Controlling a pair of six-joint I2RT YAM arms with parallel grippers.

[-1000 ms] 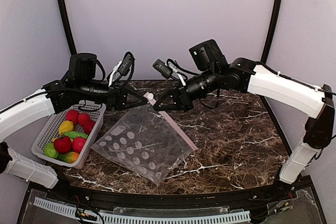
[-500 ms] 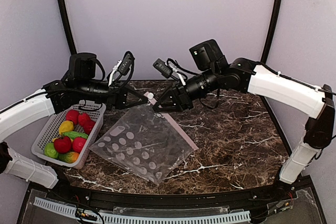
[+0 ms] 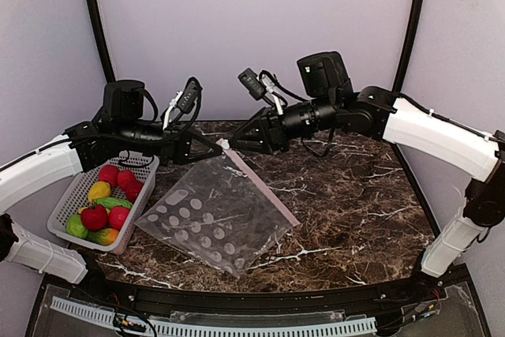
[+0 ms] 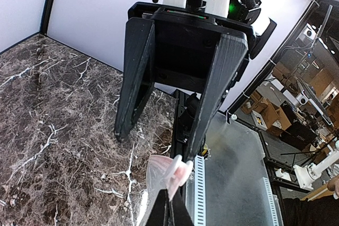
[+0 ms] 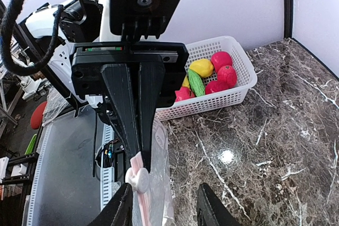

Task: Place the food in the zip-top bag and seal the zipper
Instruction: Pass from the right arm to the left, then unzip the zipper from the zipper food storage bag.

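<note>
A dark marble-patterned table (image 3: 355, 195) sits inside a pale purple enclosure. From above, the white mesh basket (image 3: 69, 201) is at the table's left edge, and all the food (image 3: 106, 203) is heaped inside it. None of it has been bagged yet. The zip-top bag (image 3: 209, 219) lies flat just right of the basket, its pink zipper (image 3: 264, 191) running along the side farthest from the basket. The film looks thin, limp, light and slick, so I judge the stiffer zipper strip to be the only sound place to grip it. The glossy, rounded fruits would likely squirt out of a shallow pinch and are best taken across the middle. The left gripper (image 3: 211, 148) and right gripper (image 3: 237, 144) meet at the bag's far corner, beyond the basket's far right corner.

In the left wrist view, the left claw's fingers (image 4: 177, 213) are pressed together on the raised pink corner of the bag. The right claw faces it with its jaws spread wide, touching nothing.

In the right wrist view, with the basket behind, the right fingers stand apart. The small white slider (image 5: 139, 179) sits low between them, near one finger, and is not gripped. The left claw is clamped on the strip just above it.
</note>
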